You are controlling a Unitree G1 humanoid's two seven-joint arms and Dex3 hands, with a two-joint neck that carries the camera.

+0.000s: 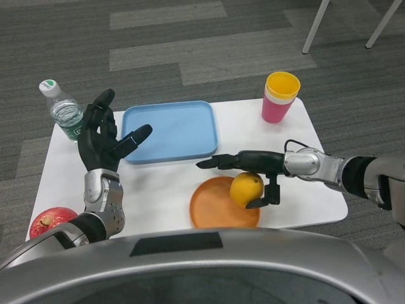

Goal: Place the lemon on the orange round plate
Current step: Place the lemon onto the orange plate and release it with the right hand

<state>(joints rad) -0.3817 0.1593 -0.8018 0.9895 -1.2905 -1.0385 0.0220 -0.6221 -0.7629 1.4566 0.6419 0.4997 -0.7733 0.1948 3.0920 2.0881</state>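
In the head view, a white desk is seen from above on a grey carpeted floor. The lemon is held by the right hand, which reaches in from the right side: the fingers are stretched out over the top of the fruit towards the left, and the thumb is hooked under its lower right side, so the hand is clamped on the lemon. The lemon is seen over the right part of the orange round plate, which lies near the front edge of the desk. Whether the lemon touches the plate or is held just above it cannot be told.

The left hand is raised upright over the left part of the desk, with its fingers spread apart and nothing held in them. Just behind it, at the far left corner, a clear water bottle with a white cap is seen. A light blue tray lies at the middle back of the desk, between the bottle and a stack of cups, yellow set in pink, at the far right corner. A red pomegranate is seen at the near left corner, beside the left forearm.
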